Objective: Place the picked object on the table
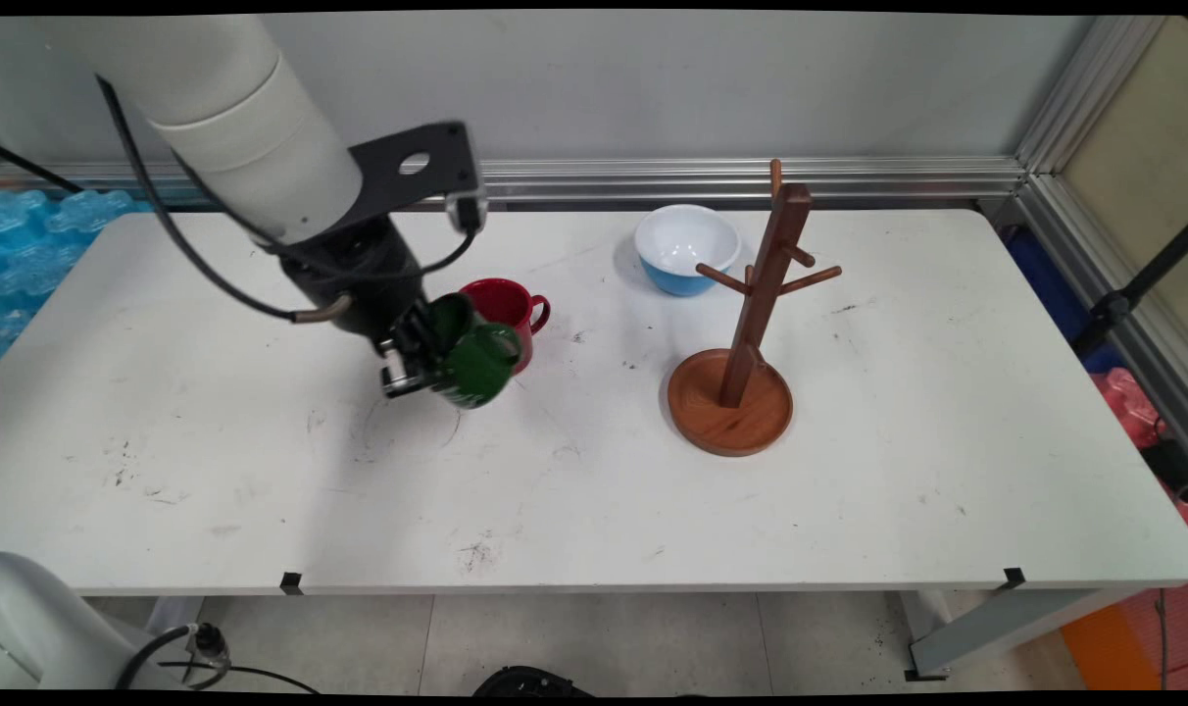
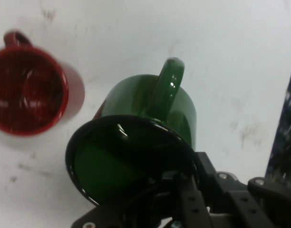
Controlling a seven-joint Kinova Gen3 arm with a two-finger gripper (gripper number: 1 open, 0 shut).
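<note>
Gripper [image 1: 420, 361] clenched on rim of green mug [image 1: 478, 365]; mug tilted, lifted off table [image 1: 261, 471], handle up in hand view. Red mug [image 1: 501, 306] upright just behind green mug, handle to the right. Blue bowl [image 1: 687, 248] well right of red mug, farther back. Wooden mug tree [image 1: 741, 343] right of red mug, pegs bare.
</note>
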